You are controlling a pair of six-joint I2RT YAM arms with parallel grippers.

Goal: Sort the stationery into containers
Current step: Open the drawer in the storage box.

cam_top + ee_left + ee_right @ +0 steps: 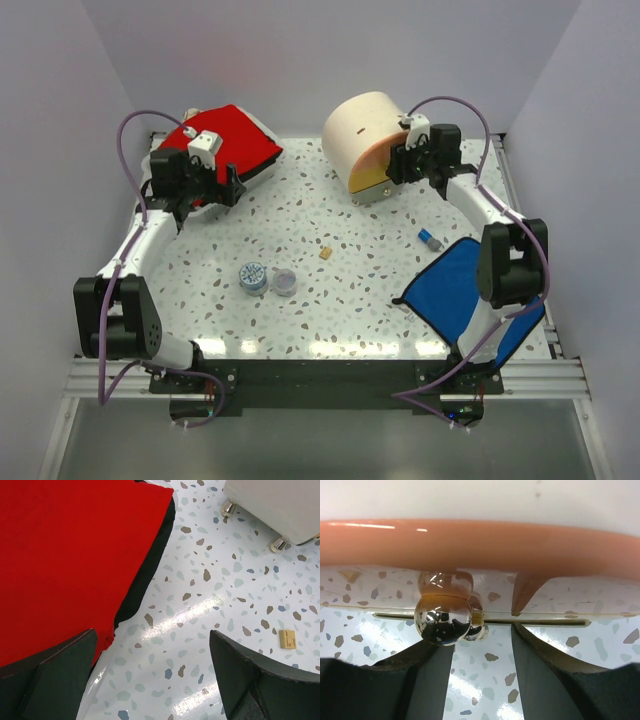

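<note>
The white case with a red top [225, 140] lies at the back left. My left gripper [235, 185] hovers by its near edge, wide open and empty [152, 640], with the red top [65, 555] behind it. The cream drum [360, 135] stands at the back centre. My right gripper [395, 165] is at the drum's drawer front. Its jaws are partly apart [480, 640], below the orange drawer [480, 545]. A chrome knob [443, 620] sits at the left fingertip, not clamped. Loose on the table are a blue-patterned tape roll [253, 276], a purple roll [285, 282], a tan cube [325, 253] and a blue-grey stub [430, 239].
A flat blue cloth [465, 290] lies under the right arm at the near right. The drum's chrome feet [228, 508] rest on the speckled table [330, 310]. White walls close in the back and both sides.
</note>
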